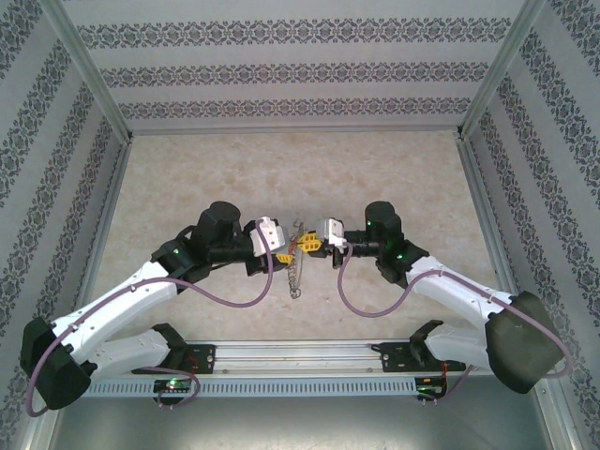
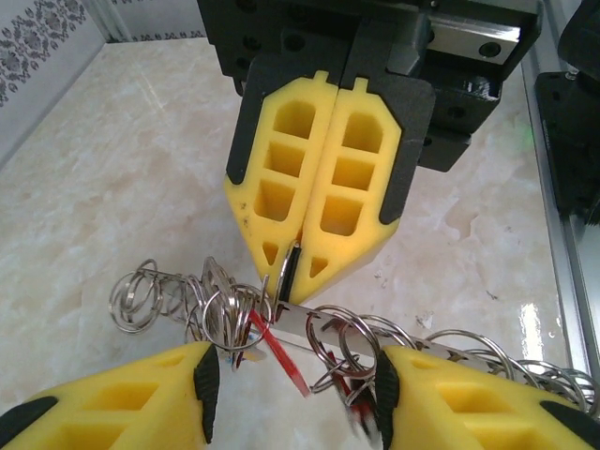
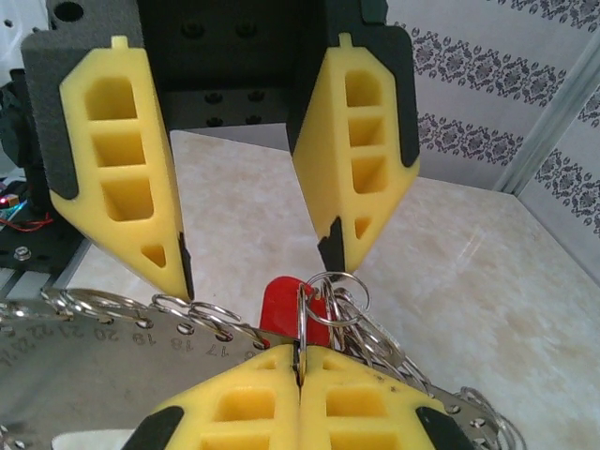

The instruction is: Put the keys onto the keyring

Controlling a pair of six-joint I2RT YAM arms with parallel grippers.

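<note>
The keyring [image 2: 298,317] is a flat silvery metal strip hung with many split rings; it hangs between the two grippers above the table [image 1: 296,267]. My right gripper [image 3: 300,354] is shut on one upright split ring [image 3: 302,314] at the strip's edge, and it comes in from above in the left wrist view [image 2: 295,261]. A red key [image 2: 281,354] hangs from the rings, its red head [image 3: 279,305] just behind the pinched ring. My left gripper [image 2: 295,380] is open, its fingers either side of the red key and rings [image 3: 258,267]. Both grippers meet at mid-table [image 1: 281,246] [image 1: 316,246].
The marble-patterned table [image 1: 234,178] is walled by patterned panels on three sides. An aluminium rail [image 1: 300,352] with the arm bases runs along the near edge. Purple cables [image 1: 244,298] loop beside each arm.
</note>
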